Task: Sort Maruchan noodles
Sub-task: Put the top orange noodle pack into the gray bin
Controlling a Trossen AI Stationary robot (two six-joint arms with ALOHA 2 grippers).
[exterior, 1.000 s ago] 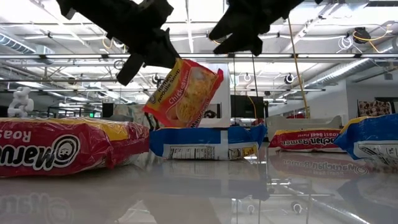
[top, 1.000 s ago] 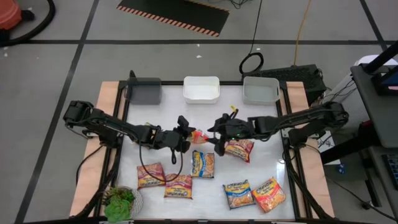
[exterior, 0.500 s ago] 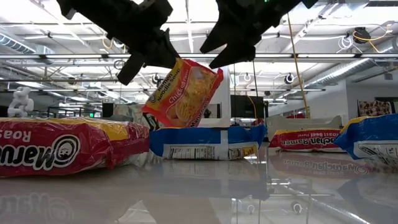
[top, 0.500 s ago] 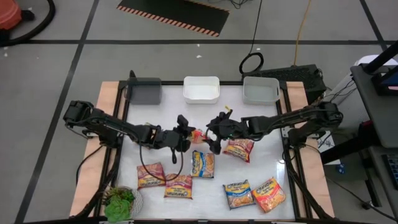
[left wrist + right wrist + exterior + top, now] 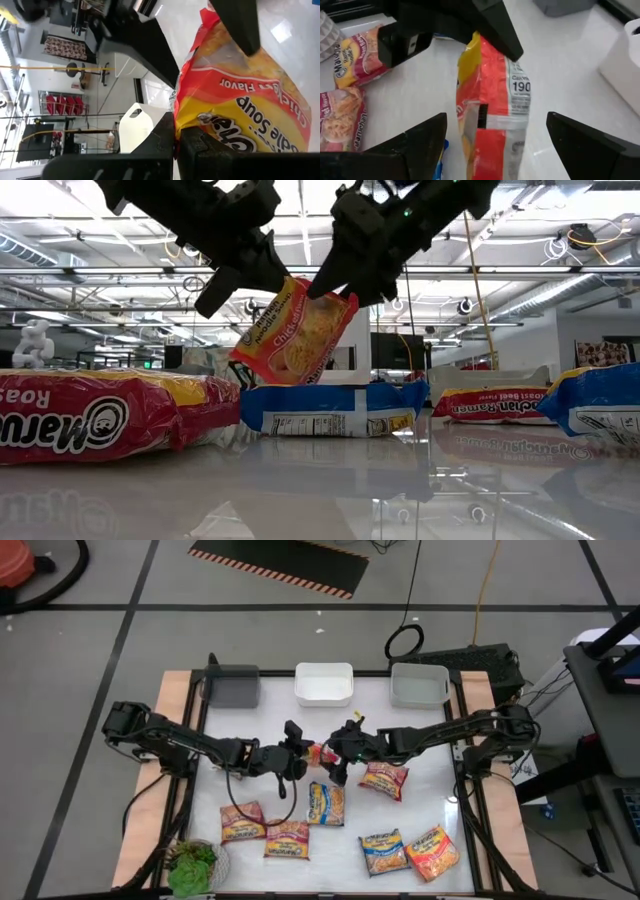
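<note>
White tabletop [image 5: 420, 795] with 3 bins [image 5: 323, 684] behind: my left gripper [image 5: 262, 272] is clenched on 1 noodle packet [image 5: 294, 330], lifted clear of the table at its centre, so my right gripper [image 5: 492, 142], fingers spread either side, can likely take it over.

Over mid-table, left tool [image 5: 298, 752] and right tool [image 5: 333, 753] meet at a lifted noodle packet [image 5: 316, 753].

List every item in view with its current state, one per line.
Left claw: shut on the orange chicken packet.
Orange chicken packet: held in the air, tilted.
Right claw: open, straddling that packet.
Three bins: look empty.
Seven other packets: flat on the table.
</note>
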